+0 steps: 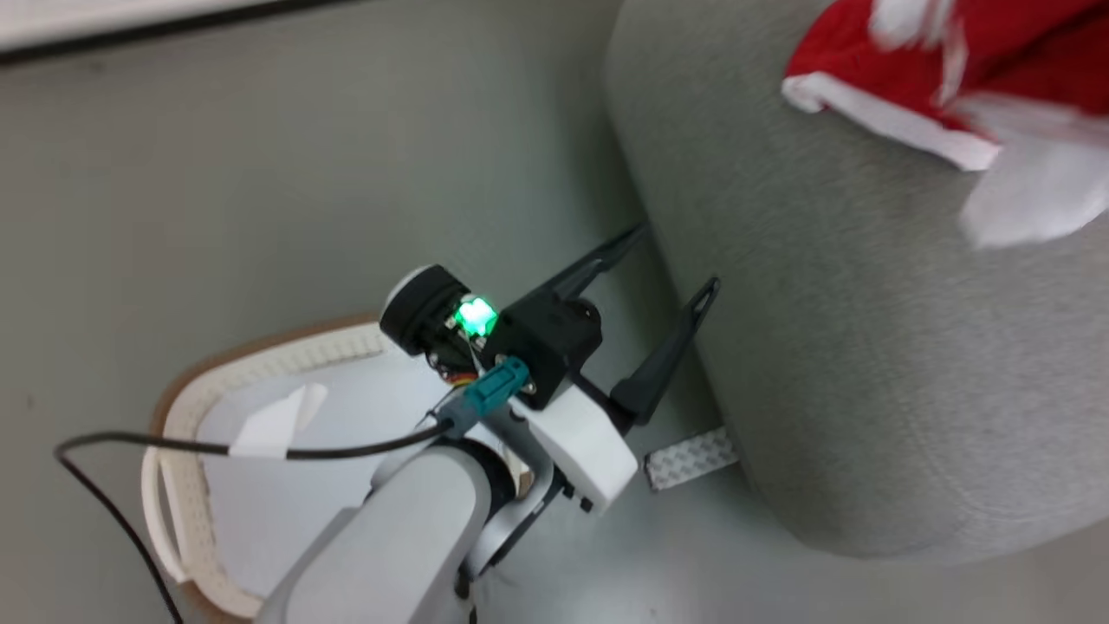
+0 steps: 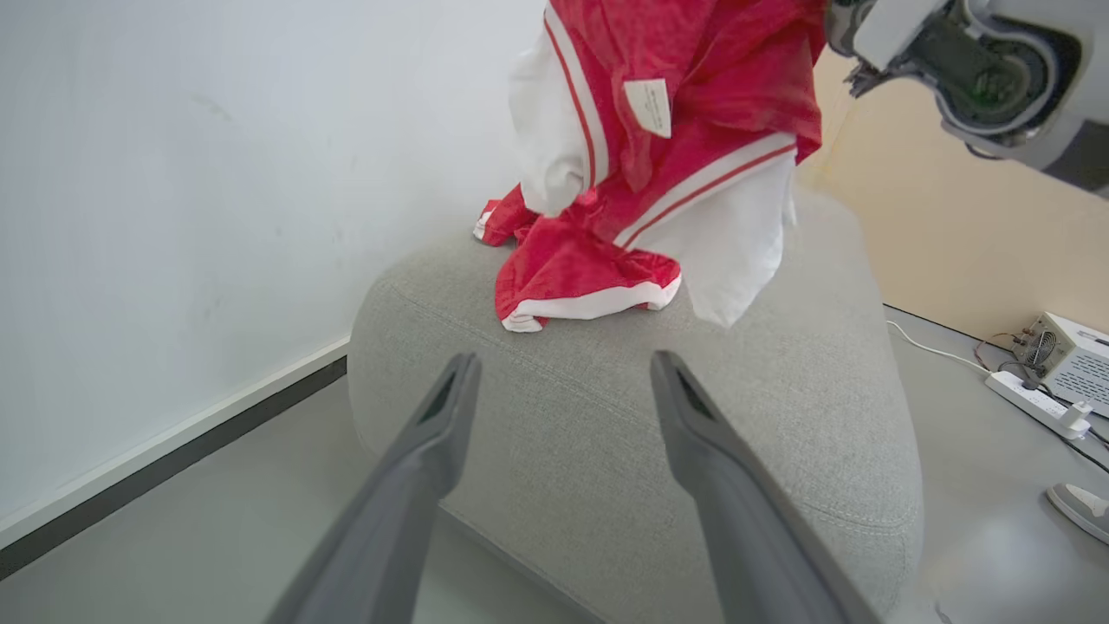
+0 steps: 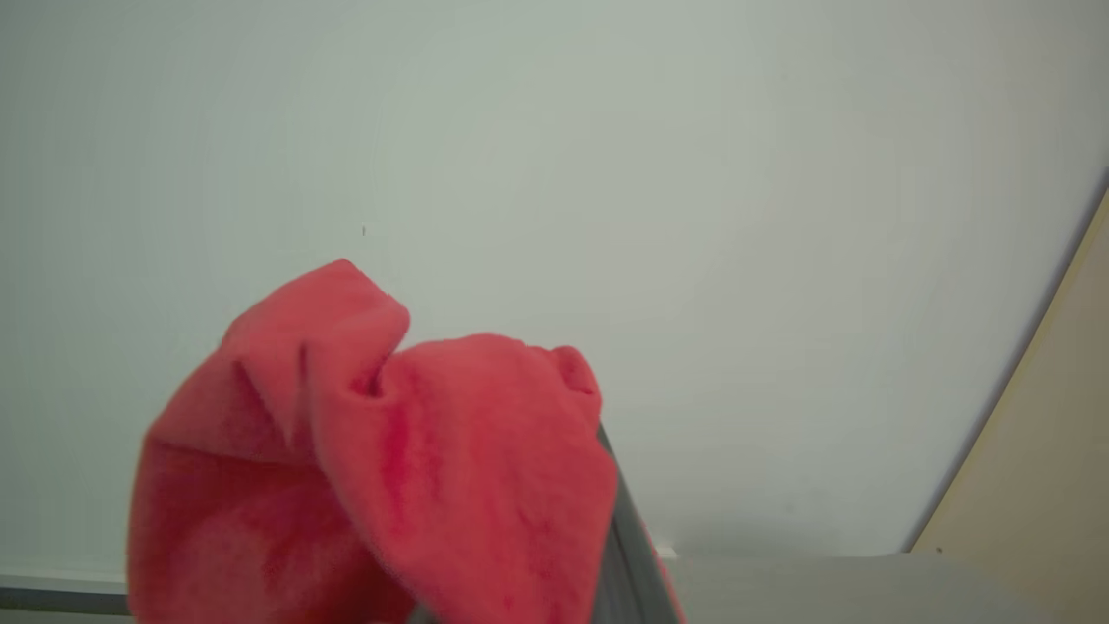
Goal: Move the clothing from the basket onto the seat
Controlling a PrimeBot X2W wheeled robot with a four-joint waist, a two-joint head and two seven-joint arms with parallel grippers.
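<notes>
Right gripper (image 3: 617, 529) clamps clothing (image 2: 693, 87), hung low to settle on seat (image 2: 823, 390); left gripper (image 1: 677, 256) empty, jaws apart, beside seat's edge.

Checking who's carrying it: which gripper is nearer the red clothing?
Right. The right gripper grips the red clothing over the sofa; the left gripper hangs open beside the sofa's edge, apart from it.

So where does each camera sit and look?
Head view: on the head, looking down at the basket, the seat and the open left gripper.
Left wrist view: on that wrist, looking past its fingers at the clothing hanging onto the seat; right arm at top right.
Right wrist view: on that wrist, facing a pale wall; red cloth covers most of its fingers.
Head and left wrist views share the seat and clothing.
</notes>
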